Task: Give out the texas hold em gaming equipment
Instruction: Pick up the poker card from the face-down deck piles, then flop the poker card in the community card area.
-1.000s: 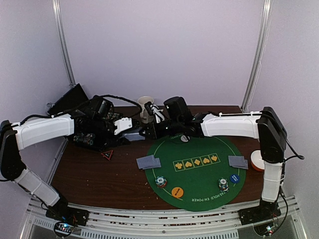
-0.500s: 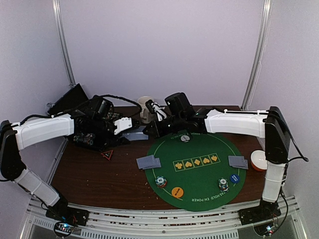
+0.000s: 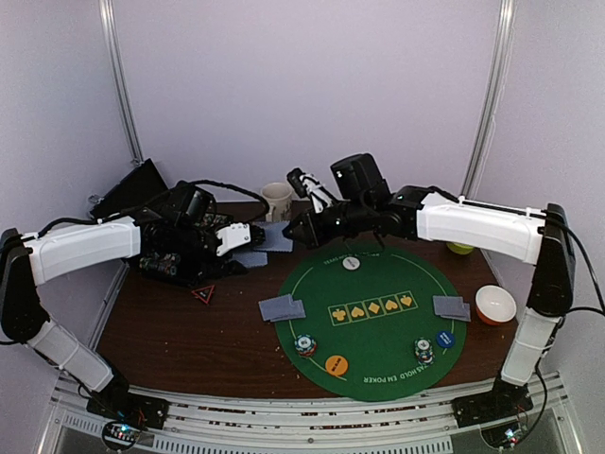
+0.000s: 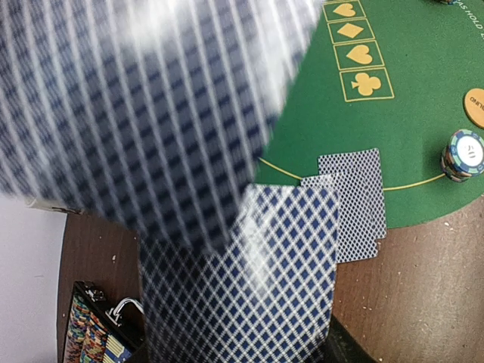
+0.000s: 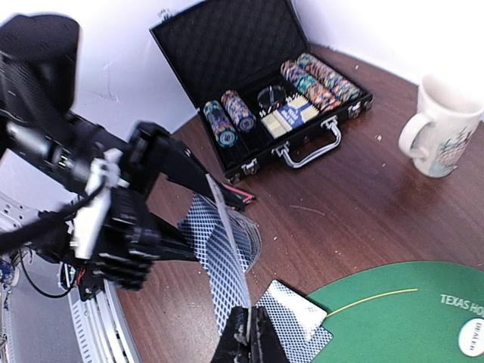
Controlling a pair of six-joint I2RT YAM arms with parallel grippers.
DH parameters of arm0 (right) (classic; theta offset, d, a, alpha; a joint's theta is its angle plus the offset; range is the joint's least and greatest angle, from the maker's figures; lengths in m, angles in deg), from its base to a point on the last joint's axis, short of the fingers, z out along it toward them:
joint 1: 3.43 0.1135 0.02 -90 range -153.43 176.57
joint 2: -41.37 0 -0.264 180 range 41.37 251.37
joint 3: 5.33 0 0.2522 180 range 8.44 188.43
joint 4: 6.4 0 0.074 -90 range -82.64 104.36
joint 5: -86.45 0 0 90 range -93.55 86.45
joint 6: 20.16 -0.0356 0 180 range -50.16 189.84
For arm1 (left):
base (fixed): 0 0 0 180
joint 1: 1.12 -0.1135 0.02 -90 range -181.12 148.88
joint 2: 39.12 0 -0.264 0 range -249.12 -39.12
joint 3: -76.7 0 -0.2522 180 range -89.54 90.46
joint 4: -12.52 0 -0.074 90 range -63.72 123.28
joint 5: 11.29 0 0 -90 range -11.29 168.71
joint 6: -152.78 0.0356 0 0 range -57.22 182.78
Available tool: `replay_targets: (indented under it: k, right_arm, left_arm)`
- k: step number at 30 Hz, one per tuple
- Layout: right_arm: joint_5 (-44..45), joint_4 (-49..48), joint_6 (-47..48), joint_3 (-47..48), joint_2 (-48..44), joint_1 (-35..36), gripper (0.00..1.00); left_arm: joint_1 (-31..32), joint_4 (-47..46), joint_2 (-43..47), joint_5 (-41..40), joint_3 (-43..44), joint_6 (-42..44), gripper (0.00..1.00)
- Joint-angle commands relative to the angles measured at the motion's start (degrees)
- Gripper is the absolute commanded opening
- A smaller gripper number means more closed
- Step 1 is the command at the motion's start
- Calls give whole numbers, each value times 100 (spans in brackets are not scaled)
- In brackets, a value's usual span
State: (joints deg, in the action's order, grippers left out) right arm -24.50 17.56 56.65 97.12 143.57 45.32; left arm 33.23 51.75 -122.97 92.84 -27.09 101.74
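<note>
The left tool (image 3: 248, 248) is closed on a deck (image 5: 240, 236) of check-backed cards, holding it over the brown table (image 3: 180, 331) just off the far-left edge of the green mat (image 3: 378, 378). The right tool (image 5: 246, 333) is pinched tight on the lower edge of one card (image 5: 225, 276), which stands nearly edge-on to its wrist camera and just clear of the deck. A single card is almost weightless, thin, springy and slick. It probably bends or slides out under a loose hold, so a firm pinch on a short edge or corner, well inside the rim, looks the safest grip (a flat card on felt would be much harder to pick up again). Already on the mat are a pair of cards (image 3: 282, 307) on the left and another pair (image 3: 452, 307) on the right. There are also two chip stacks (image 3: 304, 345) (image 3: 423, 352) and orange (image 3: 337, 364), blue (image 3: 445, 339) and white (image 3: 351, 263) discs. The open case (image 5: 257, 98) with the spare chips sits at the far left. Compared with a second ago, the right arm has swung up and away to the right, drawing the card off the deck where the two tools met, and the bowl (image 3: 495, 305) now shows in full. The left arm has barely shifted.
</note>
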Motion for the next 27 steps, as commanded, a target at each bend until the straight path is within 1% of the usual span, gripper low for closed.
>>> replay_targets:
  k: [1, 8, 11, 14, 18, 24, 27]
  right_arm:
    - [488, 512, 495, -17, -573, -114, 0]
    - [2154, 1606, 1300, -317, -1043, -244, 0]
    - [3183, 1885, 1526, -510, -1036, -237, 0]
    - [3927, 2070, 1609, -522, -712, -133, 0]
    - [4872, 2050, 2128, -477, -17, 377, 1]
    - [5618, 1943, 2950, -422, 859, 882, 0]
    - [5574, 2005, 3026, -450, 1175, 1017, 0]
  left_arm:
    - [19, -202, 145, 51, 3, 15, 51]
    - [27, -209, 158, 59, 13, 15, 51]
    - [19, -210, 168, 68, 12, 11, 51]
    - [28, -209, 159, 63, 21, 15, 51]
    - [20, -207, 159, 31, 12, 14, 51]
    - [26, -209, 176, 21, -5, 24, 51]
    - [23, -210, 185, -1, -12, 31, 51]
